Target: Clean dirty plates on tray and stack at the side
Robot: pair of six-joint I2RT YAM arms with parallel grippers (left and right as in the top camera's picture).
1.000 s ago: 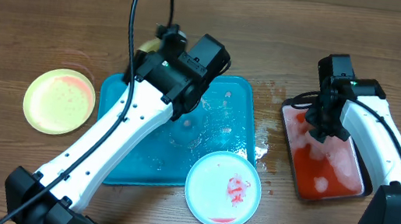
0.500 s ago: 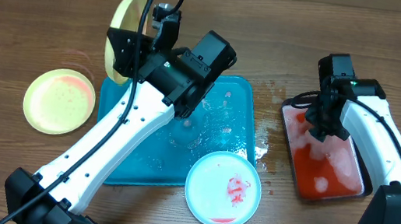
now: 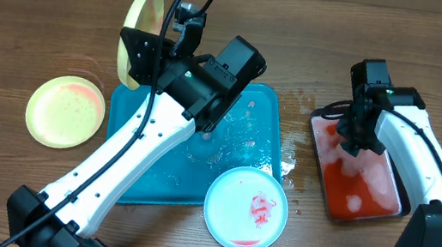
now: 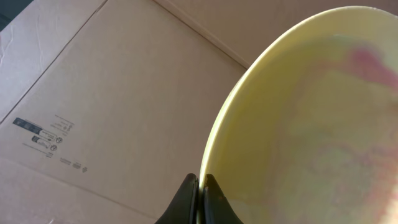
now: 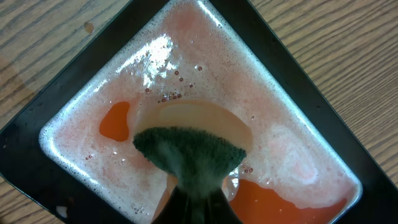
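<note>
Left pincer (image 4: 198,186) pinches the rim of a yellow-green plate (image 4: 311,124), which hangs on edge just below it. It looks light, stiff and probably slick, so a deep rim grip suits. Right pincer (image 5: 194,202) clamps a sponge (image 5: 186,152).

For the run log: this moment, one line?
left gripper: shut on yellow plate, on edge | right gripper: shut on sponge, black tray | white plate: smeared

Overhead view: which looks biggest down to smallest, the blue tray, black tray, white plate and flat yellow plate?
1. blue tray
2. black tray, partly hidden
3. white plate and flat yellow plate: about alike
</note>
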